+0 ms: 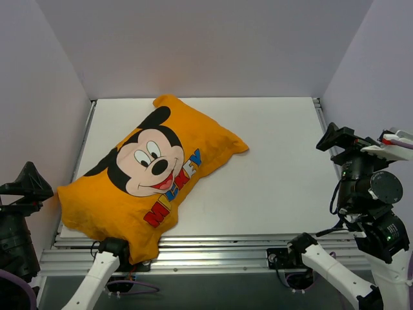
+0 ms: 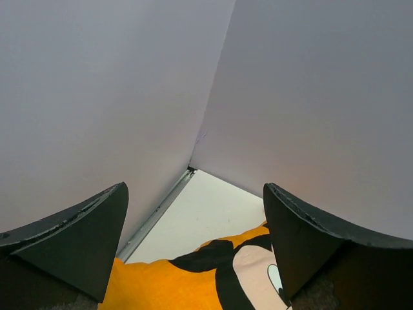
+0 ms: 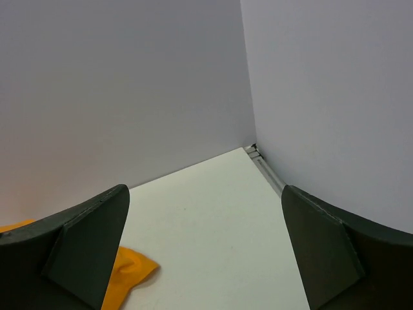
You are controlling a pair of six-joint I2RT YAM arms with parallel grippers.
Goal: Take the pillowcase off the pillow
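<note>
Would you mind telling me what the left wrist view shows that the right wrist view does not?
Left wrist only: part of the Mickey Mouse face printed on the pillowcase. Right wrist only: a plain orange corner of it, with no print in sight. Both: an open gripper (left gripper, right gripper), orange cloth, the white table and pale walls meeting at a corner.

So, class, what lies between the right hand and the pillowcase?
Only bare white table lies between the right hand and the pillowcase, clearest in the top view.
</note>
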